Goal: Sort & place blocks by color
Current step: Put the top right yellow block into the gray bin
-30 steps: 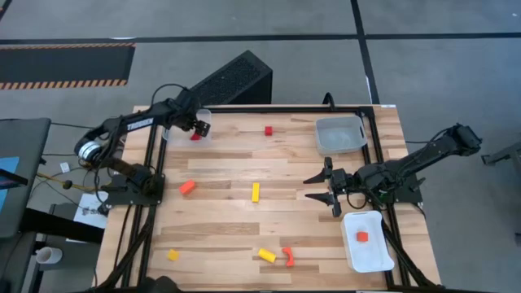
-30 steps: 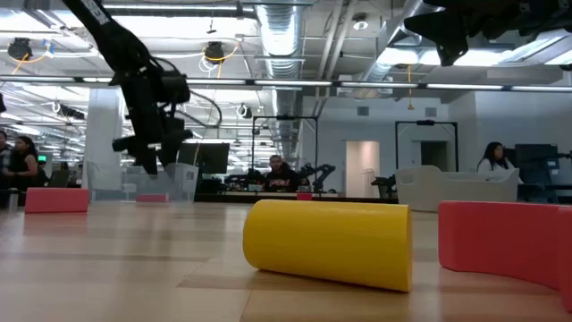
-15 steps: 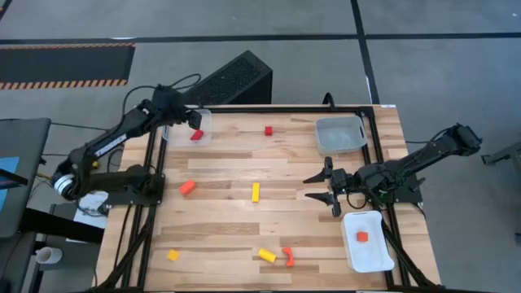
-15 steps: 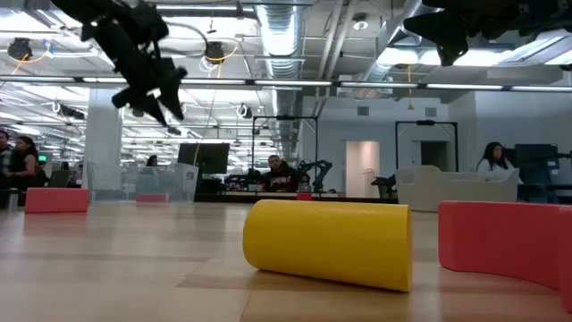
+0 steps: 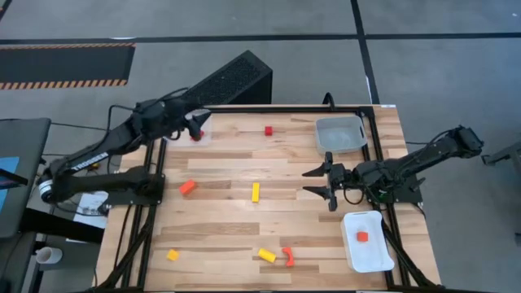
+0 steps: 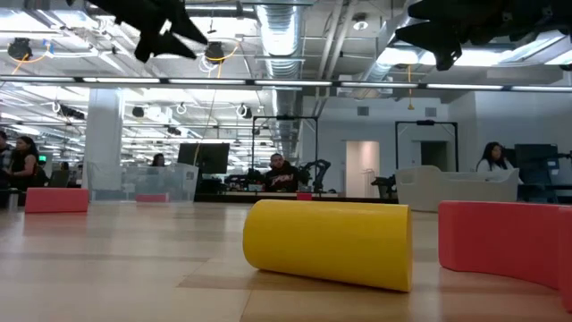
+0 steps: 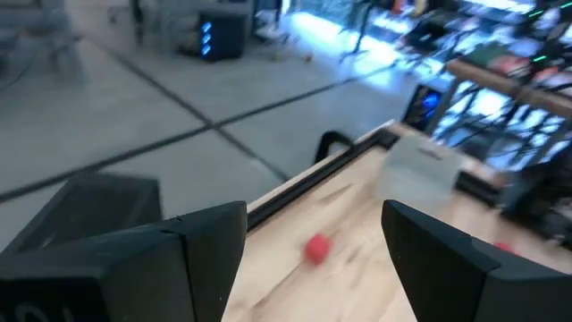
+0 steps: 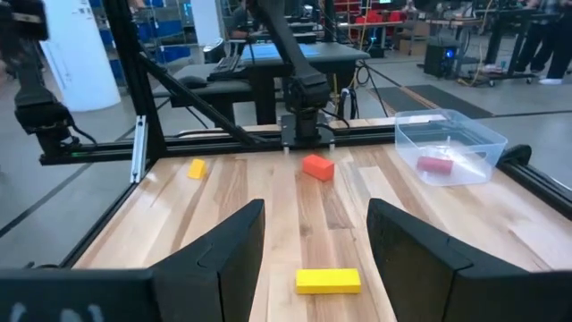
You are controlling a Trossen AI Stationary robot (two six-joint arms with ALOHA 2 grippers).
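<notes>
My left gripper (image 5: pixel 196 122) (image 6: pixel 164 20) hangs open and empty, high above the clear tray (image 5: pixel 198 138) at the far left corner, where a red block (image 5: pixel 194 136) lies on the floor. Its wrist view looks past the open fingers at a red cube (image 7: pixel 315 249) (image 5: pixel 268 129) lying on the table. My right gripper (image 5: pixel 324 182) is open and empty above the table's right side, fingers toward the yellow bar (image 5: pixel 255 191) (image 8: pixel 328 280). An orange block (image 5: pixel 187 187), a yellow block (image 5: pixel 172 255), a yellow piece (image 5: pixel 266 255) (image 6: pixel 329 241) and a curved red piece (image 5: pixel 287 256) lie loose on the wood.
A second clear tray (image 5: pixel 340 134) stands at the far right corner. A white tray (image 5: pixel 370 259) at the near right holds an orange block (image 5: pixel 361 237). A black frame (image 5: pixel 155 163) runs around the table. People sit in the room beyond.
My left gripper has risen from just over the far left clear tray to well above it, tipping toward level as the arm swung. The red block stays in that tray. The other blocks have not moved.
</notes>
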